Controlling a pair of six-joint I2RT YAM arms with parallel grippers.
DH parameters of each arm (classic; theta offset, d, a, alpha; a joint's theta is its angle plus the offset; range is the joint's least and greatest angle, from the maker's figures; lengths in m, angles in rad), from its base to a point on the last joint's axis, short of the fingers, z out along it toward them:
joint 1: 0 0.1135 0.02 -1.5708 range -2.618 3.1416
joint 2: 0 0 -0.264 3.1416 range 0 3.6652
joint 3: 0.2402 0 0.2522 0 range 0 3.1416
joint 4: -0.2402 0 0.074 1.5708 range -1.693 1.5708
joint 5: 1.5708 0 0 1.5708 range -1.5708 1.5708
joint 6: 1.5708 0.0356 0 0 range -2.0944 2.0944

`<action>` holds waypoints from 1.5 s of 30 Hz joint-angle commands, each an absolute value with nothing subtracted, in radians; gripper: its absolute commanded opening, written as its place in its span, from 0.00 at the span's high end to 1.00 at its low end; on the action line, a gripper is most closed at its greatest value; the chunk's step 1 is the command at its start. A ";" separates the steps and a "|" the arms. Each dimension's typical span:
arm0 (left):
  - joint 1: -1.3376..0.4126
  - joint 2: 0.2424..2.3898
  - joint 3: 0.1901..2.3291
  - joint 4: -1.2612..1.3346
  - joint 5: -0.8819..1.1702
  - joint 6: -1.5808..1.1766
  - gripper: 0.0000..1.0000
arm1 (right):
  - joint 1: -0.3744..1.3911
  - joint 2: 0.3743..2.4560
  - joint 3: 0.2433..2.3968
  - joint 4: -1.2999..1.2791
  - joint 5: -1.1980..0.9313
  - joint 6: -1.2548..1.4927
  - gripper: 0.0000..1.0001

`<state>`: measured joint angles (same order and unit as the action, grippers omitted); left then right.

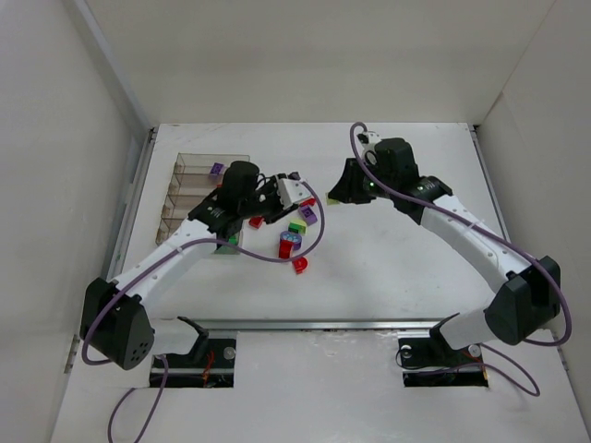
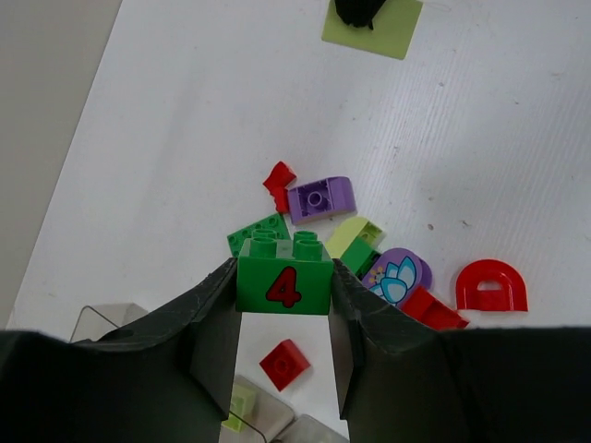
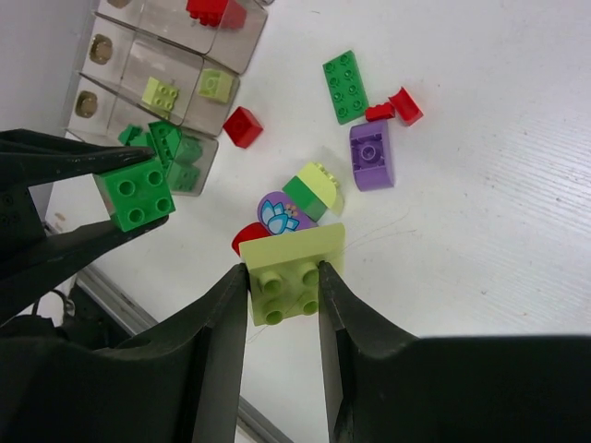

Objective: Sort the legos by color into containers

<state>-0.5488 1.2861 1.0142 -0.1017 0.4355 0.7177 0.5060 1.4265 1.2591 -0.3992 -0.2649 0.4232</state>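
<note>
Between the fingers of the left gripper (image 2: 283,297), closed to a block's width over the middle of the table (image 1: 397,268), held a glossy green brick (image 2: 277,277) with four studs on top and a red 4 printed on its face. Between the right gripper's (image 3: 282,288) fingers, just as narrowly set and a little to the right, pinched a flat yellow-green plate (image 3: 300,249) with four studs. Beneath and between the two, left unsorted on the matte white surface a scatter of hard, shiny legos (image 1: 295,231): a rounded purple brick (image 2: 320,197), a dark green plate (image 2: 261,233), a red arch (image 2: 492,286), a purple oval (image 2: 397,275) printed with a flower, and a small red brick (image 3: 242,126) just beside the box. Further left, found the clear, thin-walled container (image 3: 120,69) with long narrow compartments, partly filled: red in one row, yellow-green studded bricks in the next, dark green in the nearest. Judged the sort roughly half done, with both held pieces and the scatter yet to go in.
</note>
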 commanded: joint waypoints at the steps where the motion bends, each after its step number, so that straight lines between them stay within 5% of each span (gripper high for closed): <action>1: -0.552 1.244 1.017 -0.121 0.372 0.666 1.00 | 0.506 1.390 1.256 -0.373 -0.242 0.431 1.00; 8: -0.333 1.289 1.098 -0.318 0.135 0.235 1.00 | 0.506 1.420 1.256 -0.362 -0.264 0.431 1.00; 15: -0.219 1.321 1.042 -0.532 -0.041 0.233 1.00 | 0.506 1.473 1.296 -0.362 -0.296 0.411 1.00; 22: -0.149 1.336 0.997 -0.601 0.005 0.294 1.00 | 0.506 1.537 1.354 -0.371 -0.330 0.402 1.00; 25: -0.149 1.382 0.986 -0.611 0.005 0.295 0.80 | 0.506 1.558 1.364 -0.362 -0.351 0.402 1.00; 26: -0.149 1.409 0.986 -0.621 0.005 0.295 0.69 | 0.515 1.559 1.364 -0.362 -0.351 0.402 1.00; 27: -0.149 1.422 1.009 -0.635 0.005 0.295 0.46 | 0.515 1.559 1.373 -0.362 -0.351 0.402 1.00; 31: -0.149 1.431 1.061 -0.647 -0.014 0.272 0.26 | 0.515 1.568 1.382 -0.362 -0.360 0.391 1.00; 38: -0.149 1.399 1.274 -0.640 0.046 0.359 0.23 | 0.525 1.568 1.402 -0.362 -0.379 0.391 1.00; 43: -0.231 1.344 1.299 -0.519 0.326 0.550 0.23 | 0.525 1.568 1.430 -0.322 -0.442 0.414 1.00; 45: -0.314 1.301 1.252 -0.477 0.403 0.629 0.06 | 0.525 1.568 1.453 -0.295 -0.463 0.451 1.00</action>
